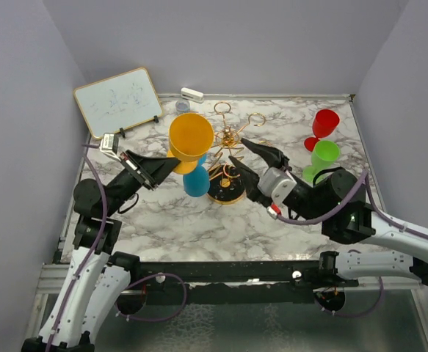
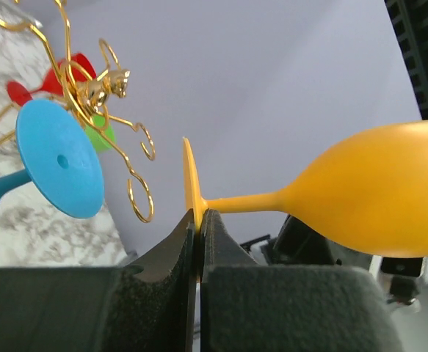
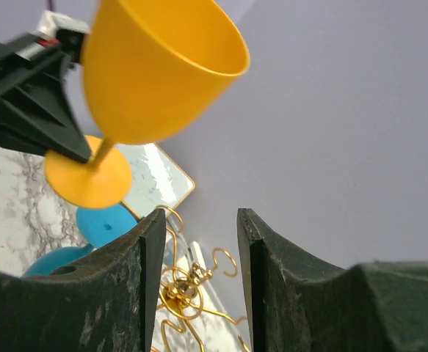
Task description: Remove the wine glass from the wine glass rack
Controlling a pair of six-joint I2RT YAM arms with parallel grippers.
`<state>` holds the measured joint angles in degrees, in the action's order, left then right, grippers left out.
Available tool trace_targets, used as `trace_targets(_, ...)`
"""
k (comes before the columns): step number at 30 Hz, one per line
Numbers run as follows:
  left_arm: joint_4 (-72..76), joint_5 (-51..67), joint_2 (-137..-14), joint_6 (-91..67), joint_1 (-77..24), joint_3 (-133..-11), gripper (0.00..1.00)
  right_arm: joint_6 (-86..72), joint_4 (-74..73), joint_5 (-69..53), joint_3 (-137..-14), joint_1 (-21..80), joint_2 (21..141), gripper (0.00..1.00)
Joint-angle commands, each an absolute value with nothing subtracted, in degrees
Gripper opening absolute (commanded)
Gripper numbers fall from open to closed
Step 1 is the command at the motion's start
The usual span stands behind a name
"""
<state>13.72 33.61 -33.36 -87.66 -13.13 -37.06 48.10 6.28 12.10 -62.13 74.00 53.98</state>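
My left gripper is shut on the round foot of an orange wine glass and holds it in the air, clear of the rack, just left of it. In the left wrist view the fingertips pinch the foot's edge, and the orange glass's bowl lies to the right. The gold wire wine glass rack stands on its black base. A blue wine glass still hangs from it. My right gripper is open and empty at the rack's right side. The right wrist view shows the rack between its jaws.
A red glass and a green glass stand on the marble table at the right. A small whiteboard leans at the back left. A white eraser and a small grey cup sit by the back wall.
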Motion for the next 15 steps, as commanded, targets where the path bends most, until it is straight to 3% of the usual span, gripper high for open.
trace_targets(1,0.6,25.2,-27.8,-70.6,-12.9,-43.1,0.0,40.5,-1.1,28.3,-67.9,74.4,58.4,0.44)
trace_targets(4,-5.2,20.9,-23.4,-66.1,-12.9,-43.9,0.0,39.6,-3.1,37.7,-72.7,74.2,64.1,0.44)
trace_targets(7,-10.5,17.4,-19.9,-62.7,-12.9,-44.9,0.0,36.3,-5.1,39.4,-77.5,71.2,68.4,0.42)
trace_targets(15,-21.3,11.5,-15.4,-54.6,-12.9,-48.2,0.0,10.2,-29.4,22.7,-100.6,53.5,78.7,0.35)
